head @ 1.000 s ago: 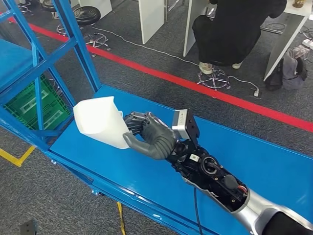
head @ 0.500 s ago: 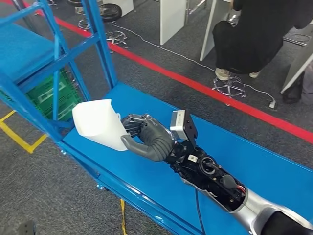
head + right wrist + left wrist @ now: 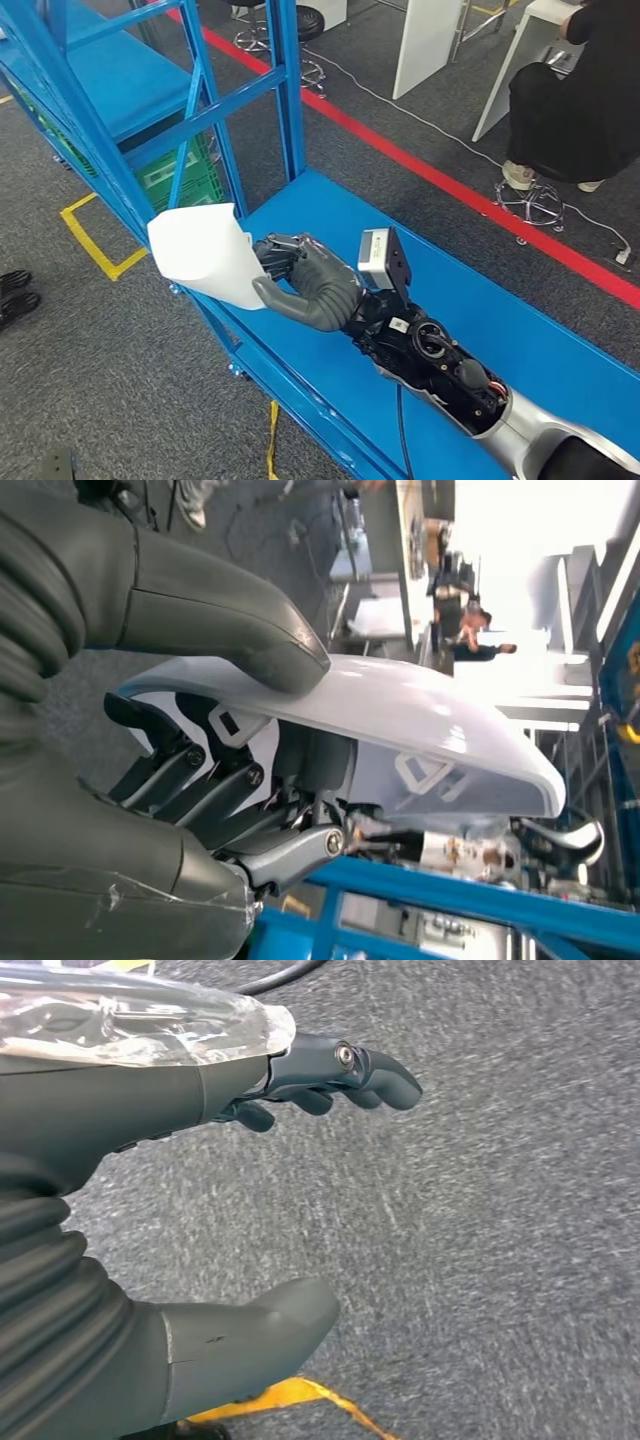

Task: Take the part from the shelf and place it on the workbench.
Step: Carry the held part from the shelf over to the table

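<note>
You see the blue shelf frame at left, then the white plastic part held over the blue workbench's edge, pinched by your right hand. Your left hand hangs with fingers loosely curled above grey carpet.

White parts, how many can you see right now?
1. The white part is held by the right hand over the near edge of the blue workbench. Others could sit hidden on the shelf.
</note>
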`<action>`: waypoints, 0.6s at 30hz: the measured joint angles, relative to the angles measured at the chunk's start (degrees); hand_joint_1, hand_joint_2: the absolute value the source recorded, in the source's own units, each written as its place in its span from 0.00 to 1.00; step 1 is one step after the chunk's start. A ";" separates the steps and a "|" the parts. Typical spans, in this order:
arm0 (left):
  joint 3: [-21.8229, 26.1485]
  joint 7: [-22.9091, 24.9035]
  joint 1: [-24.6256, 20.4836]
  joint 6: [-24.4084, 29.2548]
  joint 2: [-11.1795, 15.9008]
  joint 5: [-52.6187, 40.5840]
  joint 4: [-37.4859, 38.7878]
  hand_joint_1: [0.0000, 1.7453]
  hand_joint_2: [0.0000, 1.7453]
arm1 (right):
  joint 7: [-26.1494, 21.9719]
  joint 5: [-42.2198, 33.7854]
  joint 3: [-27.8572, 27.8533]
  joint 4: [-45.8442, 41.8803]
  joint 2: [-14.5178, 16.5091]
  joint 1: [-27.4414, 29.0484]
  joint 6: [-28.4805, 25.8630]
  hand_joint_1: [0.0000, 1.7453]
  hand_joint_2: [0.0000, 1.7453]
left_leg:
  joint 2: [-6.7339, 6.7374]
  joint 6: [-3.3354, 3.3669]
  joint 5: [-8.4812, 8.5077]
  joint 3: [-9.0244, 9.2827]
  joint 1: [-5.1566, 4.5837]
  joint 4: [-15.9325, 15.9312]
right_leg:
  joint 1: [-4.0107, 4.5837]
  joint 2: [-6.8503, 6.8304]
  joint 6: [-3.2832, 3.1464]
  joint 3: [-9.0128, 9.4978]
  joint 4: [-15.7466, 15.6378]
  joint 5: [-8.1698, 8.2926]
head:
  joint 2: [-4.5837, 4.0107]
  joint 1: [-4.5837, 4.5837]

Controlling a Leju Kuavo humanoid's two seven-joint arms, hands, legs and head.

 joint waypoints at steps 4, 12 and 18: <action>0.00 -0.05 0.22 0.04 0.07 0.13 0.02 0.00 1.00 | -0.10 -0.03 -0.07 -0.01 0.02 -0.18 0.09 1.00 1.00 | 1.83 -1.28 -1.59 -1.66 0.04 2.79 | -0.27 -2.13 -1.15 1.25 -1.56 0.50 | 0.00 -0.36; 0.00 -0.09 0.23 0.10 -0.02 0.11 0.02 0.00 1.00 | -0.09 -0.03 -0.04 0.08 0.02 -0.09 0.10 1.00 1.00 | 7.50 -2.41 -0.26 -3.72 0.53 5.10 | 0.02 -6.70 -0.98 1.93 -1.79 -0.19 | 0.00 -0.91; 0.00 -0.11 0.06 0.14 0.02 0.06 0.02 0.00 1.00 | -0.10 -0.03 -0.09 0.06 0.02 -0.14 0.08 1.00 1.00 | 6.93 -0.16 1.04 -0.71 0.04 -0.68 | 0.10 -7.66 0.81 2.21 -0.81 -1.98 | 0.00 -0.49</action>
